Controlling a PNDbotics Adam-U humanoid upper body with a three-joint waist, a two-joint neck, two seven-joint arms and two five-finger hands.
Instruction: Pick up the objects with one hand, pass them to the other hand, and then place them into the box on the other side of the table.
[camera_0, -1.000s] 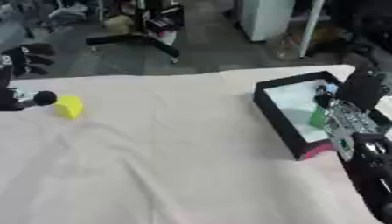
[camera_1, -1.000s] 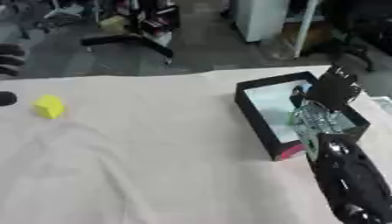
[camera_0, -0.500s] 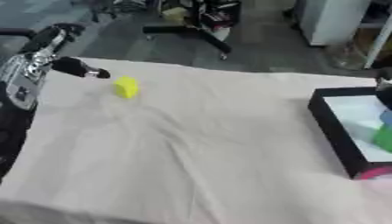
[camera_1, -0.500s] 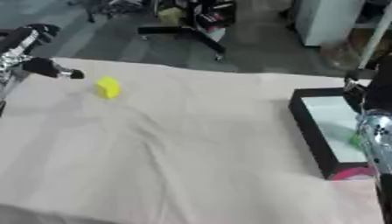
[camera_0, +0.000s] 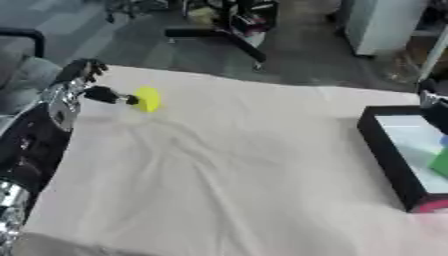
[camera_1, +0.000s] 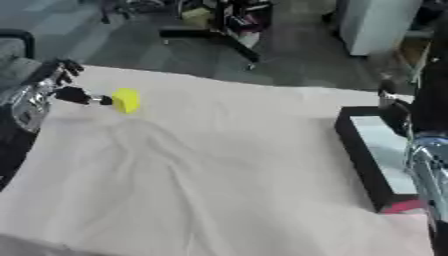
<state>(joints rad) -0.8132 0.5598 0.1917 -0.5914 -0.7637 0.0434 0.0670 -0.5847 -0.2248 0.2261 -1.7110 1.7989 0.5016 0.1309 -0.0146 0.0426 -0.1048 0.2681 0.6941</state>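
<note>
Your left hand (camera_0: 80, 82) sits at the far left corner of the worktop (camera_0: 227, 170), just left of the yellow block (camera_0: 148, 99). Its fingers stand up and relaxed, and a dark thumb tip reaches out to the block's left face; you cannot tell whether it touches. The block lies on the cloth near the worktop's far edge, well apart from the box (camera_0: 389, 155).

Between the block and the box you have a wide stretch of bare cloth. The box, black-walled with a pale floor, sits at the right edge of the worktop, its near corner showing a pink patch (camera_0: 430, 206). A green object (camera_0: 440, 162) lies inside it, cut off by the frame's edge.

The cloth is a pale beige cover (camera_1: 201, 185), rumpled into long folds running from just beside the block down toward the near edge. Beyond the far edge of the worktop you see grey floor, a black chair base (camera_0: 219, 37) and a white cabinet (camera_0: 378, 22).

Your right arm (camera_1: 429, 150) rises over the box at the right edge; its hand is blurred and partly out of frame, so you cannot tell how its fingers stand. Your left forearm hides the near left corner of the worktop.
</note>
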